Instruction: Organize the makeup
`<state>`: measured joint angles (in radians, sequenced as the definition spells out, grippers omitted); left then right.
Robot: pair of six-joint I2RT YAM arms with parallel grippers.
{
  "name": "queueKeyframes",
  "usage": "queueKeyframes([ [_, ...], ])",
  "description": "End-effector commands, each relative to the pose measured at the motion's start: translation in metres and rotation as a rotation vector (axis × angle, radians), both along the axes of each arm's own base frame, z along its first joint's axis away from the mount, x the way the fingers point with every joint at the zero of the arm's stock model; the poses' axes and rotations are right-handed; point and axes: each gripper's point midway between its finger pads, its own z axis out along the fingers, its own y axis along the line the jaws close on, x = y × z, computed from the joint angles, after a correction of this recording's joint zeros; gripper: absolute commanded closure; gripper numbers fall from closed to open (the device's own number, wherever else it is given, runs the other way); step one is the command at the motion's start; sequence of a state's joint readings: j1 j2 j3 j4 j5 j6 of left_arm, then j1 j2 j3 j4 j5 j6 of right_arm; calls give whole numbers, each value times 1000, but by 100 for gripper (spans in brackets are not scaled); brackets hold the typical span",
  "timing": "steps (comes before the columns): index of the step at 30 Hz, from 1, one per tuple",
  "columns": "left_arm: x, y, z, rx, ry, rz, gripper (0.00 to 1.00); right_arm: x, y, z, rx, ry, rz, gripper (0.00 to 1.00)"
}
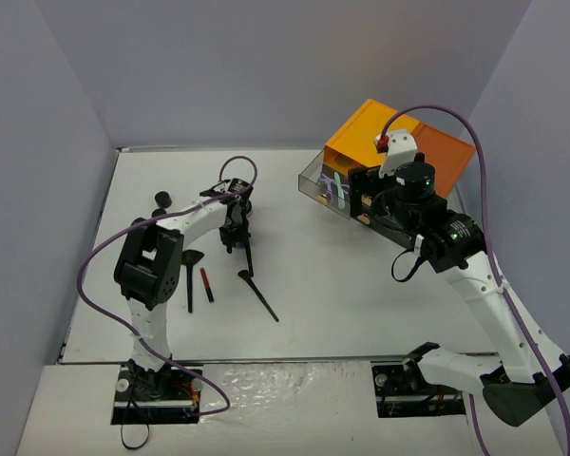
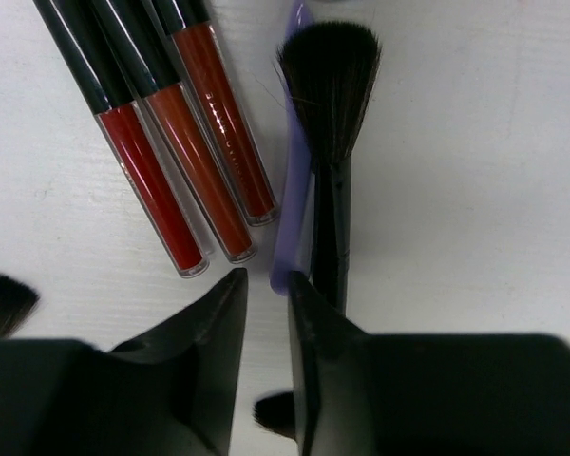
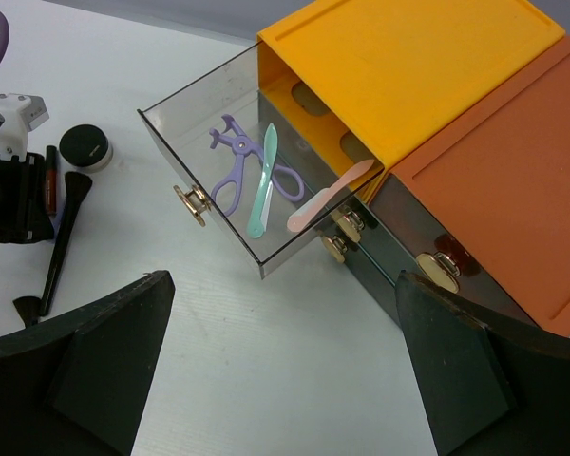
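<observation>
Purple stick (image 2: 293, 190) just beyond left hand (image 2: 266, 281)

1. three sticks (image 2: 199, 171): different reds in clear tubes, black caps.
2. thin stick (image 2: 290, 218): lilac purple.
3. brush (image 2: 330, 85): black bristles, shiny black handle.
4. drawer box (image 3: 408, 66): yellow-orange top, darker burnt-orange half, smoky see-through drawer (image 3: 195, 142), gold knobs (image 3: 192, 202).
5. scissor-like tool (image 3: 233, 176) is purple, plus a mint spatula (image 3: 262, 185) and a pink spatula (image 3: 323, 198).
6. table (image 3: 266, 361): plain white.

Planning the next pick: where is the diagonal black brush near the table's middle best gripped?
Probably its thin handle, mid-length, from straight above with jaws across it: the black brush lies flat and diagonal, nothing touching its handle, and the bristle head is soft.
</observation>
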<state>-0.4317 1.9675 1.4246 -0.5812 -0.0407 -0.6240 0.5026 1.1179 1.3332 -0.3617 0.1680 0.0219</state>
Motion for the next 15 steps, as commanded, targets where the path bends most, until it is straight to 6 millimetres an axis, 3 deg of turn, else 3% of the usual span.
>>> queueKeyframes([
  [1, 9, -9, 13, -33, -45, 7, 77, 6, -4, 19, 28, -75, -27, 0],
  [15, 16, -17, 21, -63, -70, -12, 63, 7, -2, 12, 25, -59, -20, 0],
])
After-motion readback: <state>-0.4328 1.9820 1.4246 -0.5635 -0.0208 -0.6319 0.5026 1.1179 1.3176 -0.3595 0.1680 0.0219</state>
